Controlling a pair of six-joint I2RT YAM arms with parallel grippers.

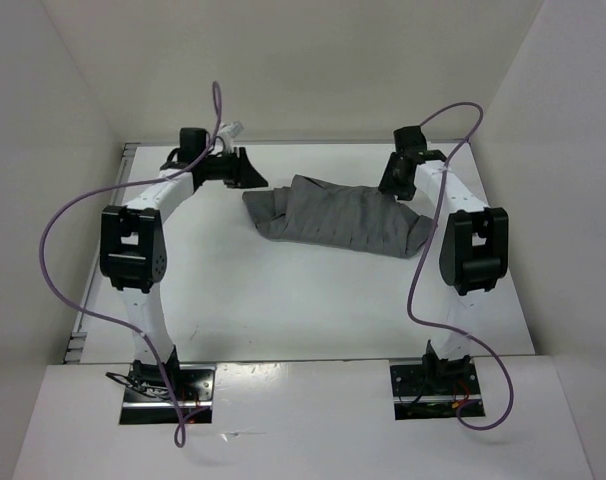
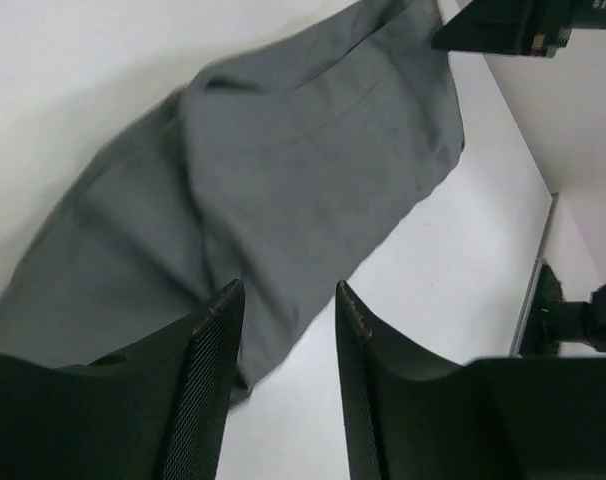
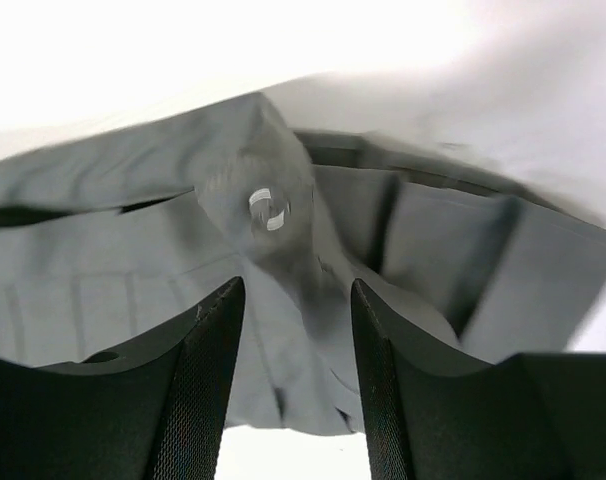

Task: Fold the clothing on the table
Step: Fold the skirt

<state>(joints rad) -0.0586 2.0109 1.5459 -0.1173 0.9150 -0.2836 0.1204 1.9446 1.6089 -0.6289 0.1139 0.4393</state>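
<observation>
The clothing (image 1: 338,215) is a grey creased garment lying bunched in a wide strip across the far middle of the white table (image 1: 283,300). My left gripper (image 1: 245,172) hovers at its left end. In the left wrist view that gripper (image 2: 289,288) is open, its jaws apart over the garment's edge (image 2: 313,150) and bare table, gripping nothing. My right gripper (image 1: 395,185) is at the garment's right end. In the right wrist view it (image 3: 295,285) is open above folded cloth (image 3: 133,270) with a small metal snap (image 3: 268,210).
White walls (image 1: 73,120) close in the table on the left, back and right. Purple cables (image 1: 63,225) loop from both arms. The arm bases (image 1: 168,385) sit at the near edge. Bare table (image 1: 283,300) lies between the garment and the bases.
</observation>
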